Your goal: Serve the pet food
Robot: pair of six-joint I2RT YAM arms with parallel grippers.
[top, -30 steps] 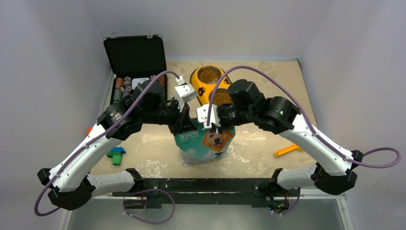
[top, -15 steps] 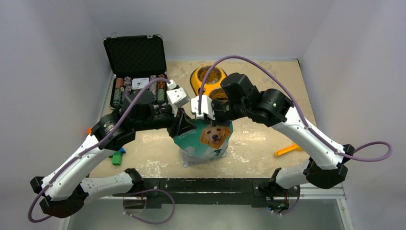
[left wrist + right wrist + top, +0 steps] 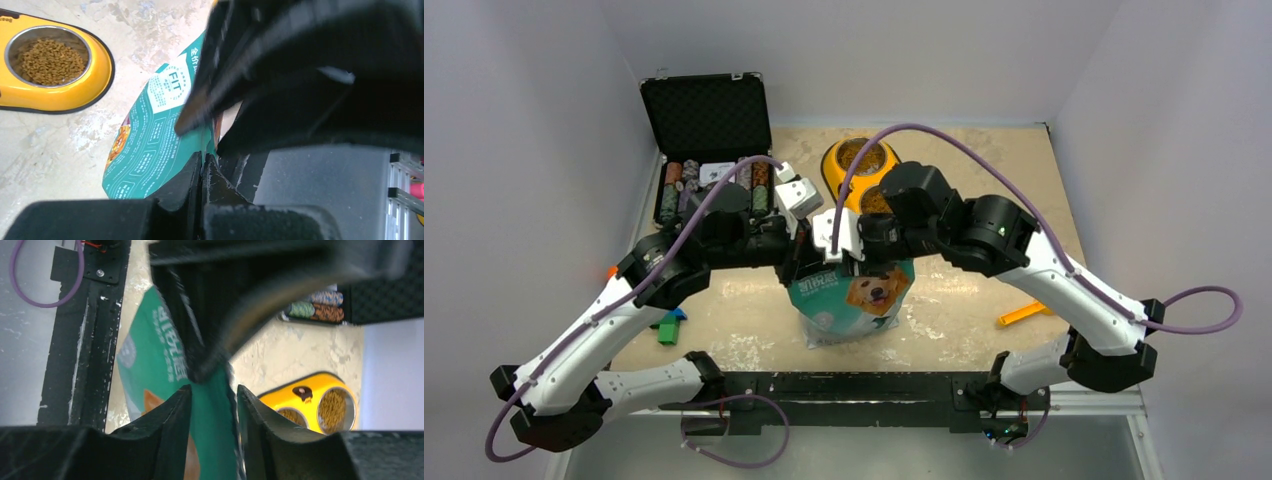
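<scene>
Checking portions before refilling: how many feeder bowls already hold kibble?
2, both in the yellow feeder: the far bowl in plain view, the near bowl partly hidden under the right arm.

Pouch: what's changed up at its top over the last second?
The right gripper slid left along the pouch top, closing on the left gripper, which is shut on the edge. The right's jaws straddle the top; whether they clamp is unclear. The pouch's base, the bowl and the case stayed put.
</scene>
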